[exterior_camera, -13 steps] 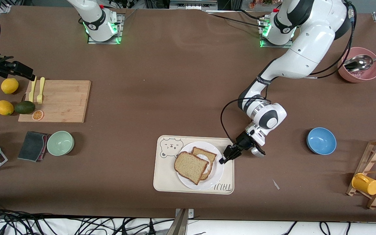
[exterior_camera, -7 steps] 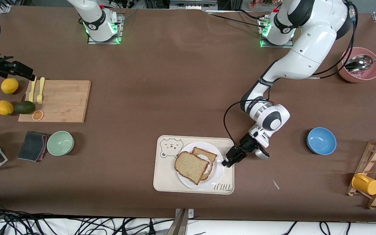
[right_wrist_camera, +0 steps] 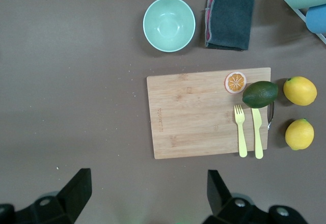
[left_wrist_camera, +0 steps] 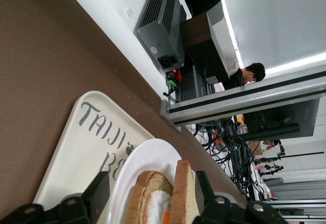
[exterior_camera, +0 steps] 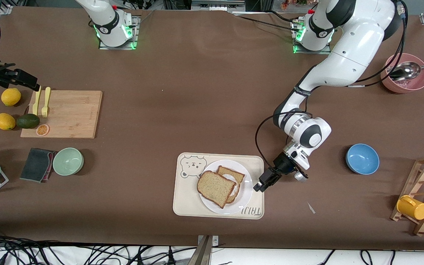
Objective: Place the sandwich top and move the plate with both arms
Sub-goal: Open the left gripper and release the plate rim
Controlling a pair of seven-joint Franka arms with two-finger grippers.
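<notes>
The sandwich top lies on the egg-bearing slice, offset from it, on the white plate. The plate stands on the cream bear-print tray. My left gripper is open and empty, low over the tray's edge at the left arm's end, just beside the plate rim. In the left wrist view the plate, the sandwich top and the egg slice show between its fingers. My right gripper is open and empty, waiting high over the wooden cutting board.
A blue bowl stands toward the left arm's end. A pink bowl with a spoon and a wooden rack with a yellow cup are there too. A green bowl, a cloth, lemons and an avocado lie by the cutting board.
My left gripper has drawn back from over the plate rim toward the left arm's end, to the tray's edge. The bread, the plate and the right arm have not moved.
</notes>
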